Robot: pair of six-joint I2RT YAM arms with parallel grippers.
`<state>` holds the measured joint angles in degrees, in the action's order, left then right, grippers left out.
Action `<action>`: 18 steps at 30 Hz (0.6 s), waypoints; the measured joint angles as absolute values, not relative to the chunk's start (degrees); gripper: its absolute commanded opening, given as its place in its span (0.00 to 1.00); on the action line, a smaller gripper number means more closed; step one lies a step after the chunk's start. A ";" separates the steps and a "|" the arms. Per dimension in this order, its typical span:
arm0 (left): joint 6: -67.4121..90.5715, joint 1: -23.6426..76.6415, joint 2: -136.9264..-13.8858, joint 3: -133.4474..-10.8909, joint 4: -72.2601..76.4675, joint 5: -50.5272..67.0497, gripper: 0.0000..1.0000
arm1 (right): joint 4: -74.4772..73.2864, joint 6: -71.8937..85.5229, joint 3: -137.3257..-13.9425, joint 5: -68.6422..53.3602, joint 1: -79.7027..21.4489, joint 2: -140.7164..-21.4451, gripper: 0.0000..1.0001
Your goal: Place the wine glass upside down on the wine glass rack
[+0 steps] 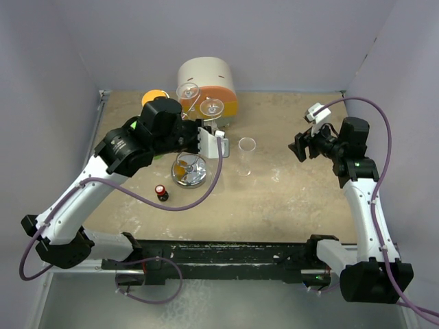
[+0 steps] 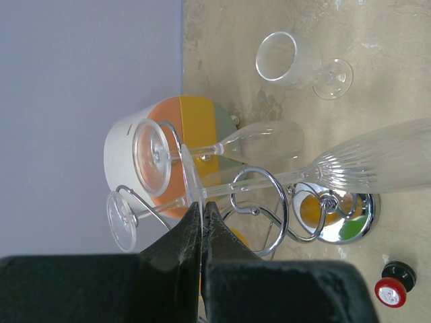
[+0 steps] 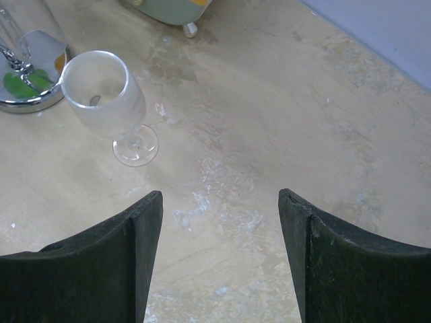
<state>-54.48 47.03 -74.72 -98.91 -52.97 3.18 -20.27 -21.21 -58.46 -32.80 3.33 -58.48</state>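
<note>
Look, left gripper (image 2: 202, 217) clamped on the foot (edge-on) of the clear, ribbed-bowl, long-stemmed wine glass (image 2: 367, 161), stem crossing the silver wire scroll rack (image 2: 357, 225); right gripper (image 3: 219, 202) gapes empty.

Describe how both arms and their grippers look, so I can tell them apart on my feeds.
The left arm and right arm match: white links, black joint housings, a looping purple cable each. The left gripper shows white plates near its tip; the right gripper looks black, with a white module above. Up close, the fingers are matte black wedges.
</note>
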 measured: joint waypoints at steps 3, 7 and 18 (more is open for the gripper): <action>-54.43 47.03 -75.13 -98.89 -52.64 2.98 0.00 | -20.27 -21.23 -58.46 -32.80 3.33 -58.48 0.73; -54.43 47.03 -75.31 -98.78 -51.83 2.52 0.01 | -20.27 -21.26 -58.46 -32.97 3.33 -58.46 0.73; -54.63 47.03 -76.07 -98.39 -51.40 0.56 0.03 | -20.27 -21.28 -58.13 -33.17 3.33 -58.41 0.73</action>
